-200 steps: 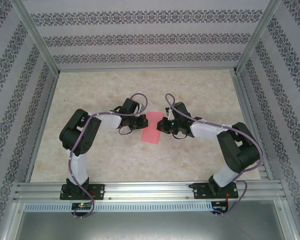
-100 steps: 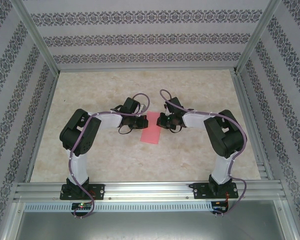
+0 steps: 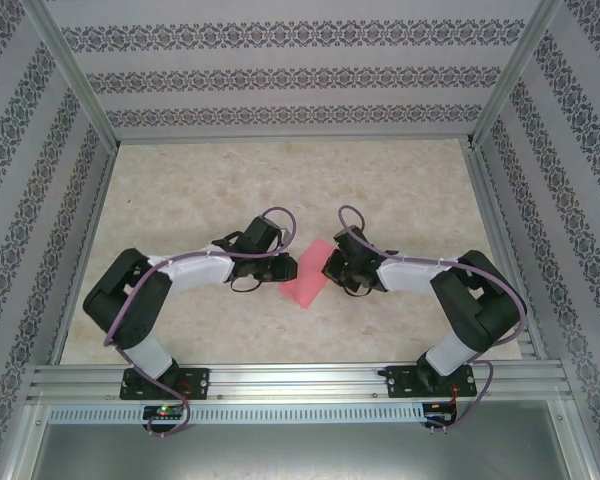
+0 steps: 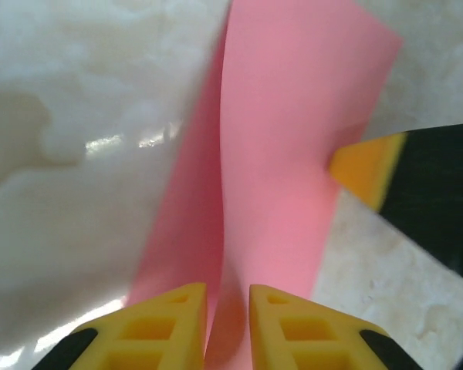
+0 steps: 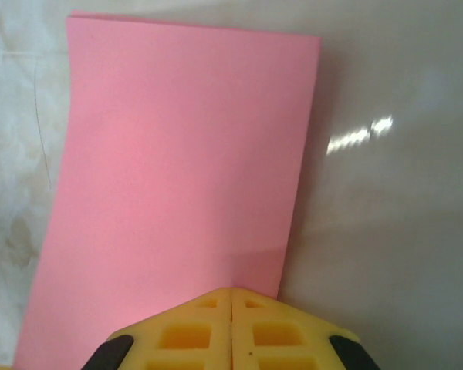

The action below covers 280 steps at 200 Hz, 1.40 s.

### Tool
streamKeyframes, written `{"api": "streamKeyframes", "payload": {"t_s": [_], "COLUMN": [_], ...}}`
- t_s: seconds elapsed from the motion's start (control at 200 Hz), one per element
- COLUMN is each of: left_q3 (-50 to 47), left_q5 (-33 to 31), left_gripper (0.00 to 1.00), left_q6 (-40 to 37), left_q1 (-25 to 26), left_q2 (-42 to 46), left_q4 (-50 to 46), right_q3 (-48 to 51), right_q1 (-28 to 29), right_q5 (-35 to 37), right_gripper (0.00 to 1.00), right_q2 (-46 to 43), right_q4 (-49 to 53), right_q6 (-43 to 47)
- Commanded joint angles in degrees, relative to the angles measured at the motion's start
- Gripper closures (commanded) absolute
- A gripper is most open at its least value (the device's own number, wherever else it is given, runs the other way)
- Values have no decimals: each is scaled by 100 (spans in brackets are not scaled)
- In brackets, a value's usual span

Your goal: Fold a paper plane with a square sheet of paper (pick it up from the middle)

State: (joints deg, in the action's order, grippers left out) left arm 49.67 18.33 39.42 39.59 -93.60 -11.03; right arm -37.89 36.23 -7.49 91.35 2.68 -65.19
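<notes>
The square sheet of paper (image 3: pixel 308 276) is pink-red and lies between the two grippers at the table's middle, turned at an angle. In the left wrist view the paper (image 4: pixel 285 146) stands up in a fold, and its curved crease runs into the narrow gap of my left gripper (image 4: pixel 228 291), whose jaws are slightly apart. My left gripper (image 3: pixel 288 268) is at the sheet's left edge. My right gripper (image 3: pixel 333 268) is shut, its tips (image 5: pixel 231 293) resting on the face of the paper (image 5: pixel 170 154) near its right edge. One of its fingers (image 4: pixel 366 171) touches the sheet's right edge.
The beige marbled tabletop (image 3: pixel 200 190) is bounded by aluminium rails and patterned walls. A metal rail (image 3: pixel 300 382) runs along the near edge by the arm bases. Open room lies behind and to both sides of the grippers.
Both grippers have shifted nearer with the paper, which has turned and risen into a fold. The left jaws, shut before, have parted a little. The left arm has risen a little.
</notes>
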Motion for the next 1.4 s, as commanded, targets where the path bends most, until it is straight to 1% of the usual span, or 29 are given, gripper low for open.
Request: {"api": "streamKeyframes", "payload": {"t_s": [0.0, 0.07, 0.165, 0.2, 0.275, 0.34, 0.47, 0.574, 0.619, 0.694, 0.764, 0.834, 0.894, 0.954, 1.039, 1.209, 1.394], "left_q3": [-258, -426, -552, -556, -486, -462, -359, -290, -299, -365, -465, -521, -468, -367, -211, -176, -158], "left_q5": [-602, -840, -1215, -1442, -2179, -2652, -2924, -2967, -2939, -2545, -2038, -1615, -1409, -1352, -1379, -1547, -1760], "left_gripper": [75, 75, 76, 76, 75, 72, 63, 58, 57, 58, 62, 69, 75, 83, 91, 96, 99], "left_q6": [599, 812, 1050, 1109, 1225, 1339, 1267, 1224, 1235, 1217, 1299, 1486, 1618, 1669, 1746, 1846, 1872], "left_q1": [274, 496, 782, 878, 1001, 1009, 1006, 1006, 1007, 1015, 1082, 1249, 1420, 1576, 1682, 1701, 1693], "left_q2": [399, 603, 855, 941, 1189, 1424, 1778, 1926, 1959, 1958, 1878, 1662, 1365, 1040, 613, 170, -38], "left_q4": [62, 108, 51, -48, -597, -929, -1238, -1387, -1366, -1067, -564, -25, 263, 448, 493, 630, 691], "right_q3": [235, 264, 286, 291, 304, 339, 332, 252, 223, 201, 203, 186, 218, 259, 378, 519, 493], "right_q1": [272, 307, 258, 242, 197, 126, -14, -47, -47, -58, -55, -76, -105, -146, -265, -478, -494], "right_q5": [90, 73, 51, -18, -84, -169, -356, -484, -562, -685, -835, -1004, -1164, -1283, -1459, -1768, -1922], "right_gripper": [92, 93, 95, 96, 96, 95, 94, 93, 93, 93, 94, 95, 96, 98, 100, 100, 100], "right_q2": [-130, -153, -322, -402, -601, -754, -882, -817, -750, -657, -579, -491, -425, -381, -335, -233, -82], "right_q4": [-588, -701, -693, -708, -615, -583, -479, -461, -496, -611, -736, -749, -806, -821, -916, -1120, -1110], "right_q6": [-1013, -921, -439, -228, 139, 348, 646, 801, 851, 884, 949, 1071, 1155, 1264, 1358, 1517, 1615]}}
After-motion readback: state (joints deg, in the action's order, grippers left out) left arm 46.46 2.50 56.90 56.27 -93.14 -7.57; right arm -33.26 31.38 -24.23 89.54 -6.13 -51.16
